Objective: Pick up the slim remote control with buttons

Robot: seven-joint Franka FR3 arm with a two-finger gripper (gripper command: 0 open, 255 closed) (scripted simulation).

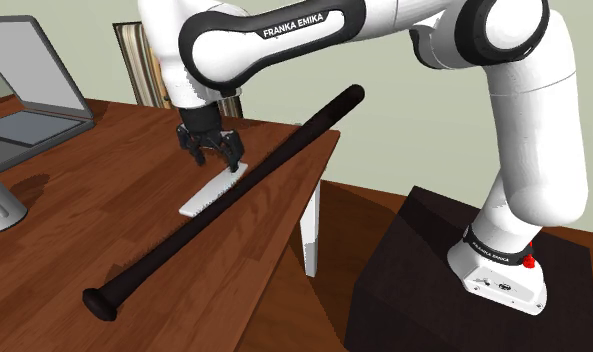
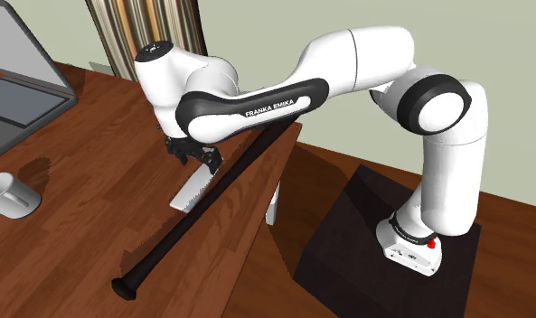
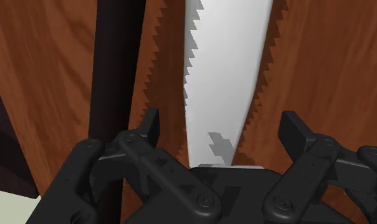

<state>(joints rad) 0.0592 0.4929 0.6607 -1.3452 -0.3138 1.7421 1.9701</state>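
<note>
The wooden table [image 1: 104, 230] takes the whole left half of the shoulder view, and its edge faces the dark stand [image 1: 434, 260] at the lower right. I judge this nearness is why the remote can be reached at all.

The white arm [image 1: 284, 30] rises from the stand, bends over at the upper right and stretches across the top of the frame to the centre. There the wrist turns down, so the hand points almost straight at the tabletop.

A long black bat [image 1: 164, 248] lies as a diagonal from the upper centre to the lower left. It runs close along one side of the remote, so there is little room on that side. This is probably why the hand comes from above and not from the side.

An open laptop [image 1: 24, 90] stands at the upper left and a white mug [image 2: 8, 194] at the left edge, both well apart from the work.

The slim remote [image 1: 209, 192], drawn plain white, lies flat at the centre of the frame, parallel to the bat and just beside it.

The gripper [image 1: 212, 150] hangs low over the remote's far end. In the wrist view the gripper [image 3: 222, 127] is spread wide. Its fingers [image 3: 150, 124] stand on both sides of the remote [image 3: 225, 63] and do not touch it, so nothing is held. One finger is near the bat, and I think closing needs care there.
</note>
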